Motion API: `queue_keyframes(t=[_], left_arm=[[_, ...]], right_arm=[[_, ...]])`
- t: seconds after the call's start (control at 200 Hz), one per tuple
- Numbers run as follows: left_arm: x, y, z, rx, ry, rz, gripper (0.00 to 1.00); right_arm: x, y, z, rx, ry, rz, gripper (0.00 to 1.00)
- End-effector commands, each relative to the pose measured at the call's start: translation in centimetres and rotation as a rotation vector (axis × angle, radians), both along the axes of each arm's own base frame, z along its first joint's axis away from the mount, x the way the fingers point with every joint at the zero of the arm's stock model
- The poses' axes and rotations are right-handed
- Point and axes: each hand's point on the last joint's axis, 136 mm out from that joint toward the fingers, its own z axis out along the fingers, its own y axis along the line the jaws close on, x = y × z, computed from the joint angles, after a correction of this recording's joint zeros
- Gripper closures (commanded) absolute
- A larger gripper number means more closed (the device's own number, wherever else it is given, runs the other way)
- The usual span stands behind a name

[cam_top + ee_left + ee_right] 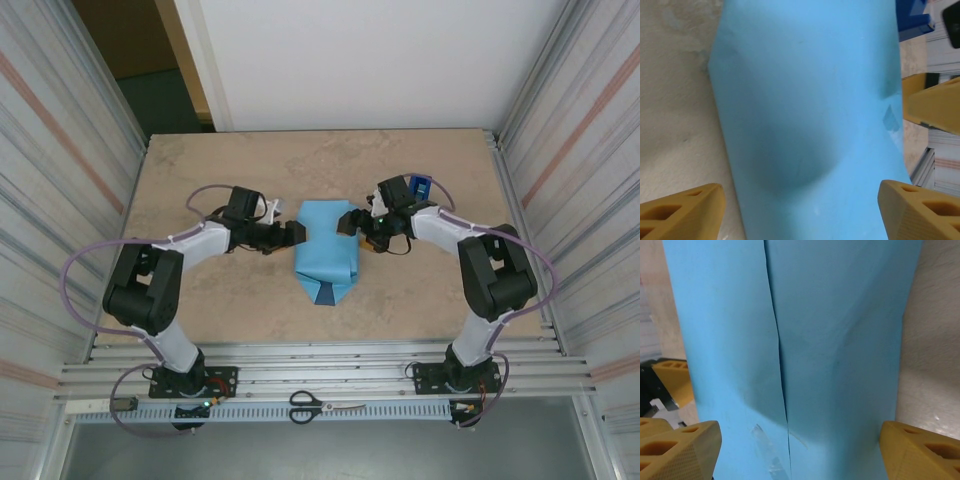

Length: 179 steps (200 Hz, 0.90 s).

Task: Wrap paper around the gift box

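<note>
The left gripper (296, 234) has its two yellow fingers (685, 212) spread wide apart. The paper (325, 250), light blue side out and folded into a bundle, lies on the table (220, 180) right in front of them. The right gripper (346, 222) has its fingers spread wide too, with the same paper just in front of it, and a seam (780, 365) runs down the paper there, with a bit of clear tape (765, 450) stuck beside it near the fingers.

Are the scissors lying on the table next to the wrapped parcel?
No, the scissors lie on the metal rail at the near edge, well apart from the paper.
</note>
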Motion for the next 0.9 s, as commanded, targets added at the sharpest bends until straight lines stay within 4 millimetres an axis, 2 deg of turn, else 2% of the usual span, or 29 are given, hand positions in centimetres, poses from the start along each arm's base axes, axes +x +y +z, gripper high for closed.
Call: queue_keyframes(t=[0.0, 0.261, 0.391, 0.496, 0.591, 0.696, 0.777, 0.842, 0.892], left_arm=[[-1.0, -1.1, 0.1, -0.055, 0.020, -0.020, 0.22], [-3.0, -1.2, -0.8, -0.062, 0.052, 0.001, 0.24], [-4.0, -1.3, 0.2, -0.082, 0.038, 0.010, 0.24], [-4.6, -0.9, 0.4, -0.077, 0.036, 0.021, 0.24], [-5.1, 0.2, 0.2, -0.032, 0.023, 0.070, 0.23], [-5.3, 2.2, 1.0, 0.074, -0.068, 0.097, 0.22], [-5.2, 3.1, 2.9, 0.177, -0.196, 0.042, 0.22], [-5.0, 2.9, 5.0, 0.258, -0.326, -0.056, 0.22], [-5.4, 1.5, 6.5, 0.268, -0.433, -0.189, 0.23]], right_arm=[[-0.9, 1.4, 0.4, 0.043, 0.017, 0.100, 0.20], [-1.3, 2.3, 0.4, 0.085, 0.031, 0.162, 0.20], [-1.4, 2.5, 0.3, 0.105, 0.047, 0.179, 0.20], [-1.0, 2.5, 0.4, 0.121, 0.044, 0.183, 0.19], [-0.4, 2.4, 1.1, 0.118, 0.030, 0.176, 0.19], [0.1, 1.4, 2.8, 0.069, -0.031, 0.144, 0.16], [0.2, -0.8, 3.7, -0.025, -0.078, 0.065, 0.15], [-0.2, -2.7, 4.6, -0.073, -0.120, -0.007, 0.14], [-1.0, -4.0, 4.9, -0.092, -0.135, -0.061, 0.14]])
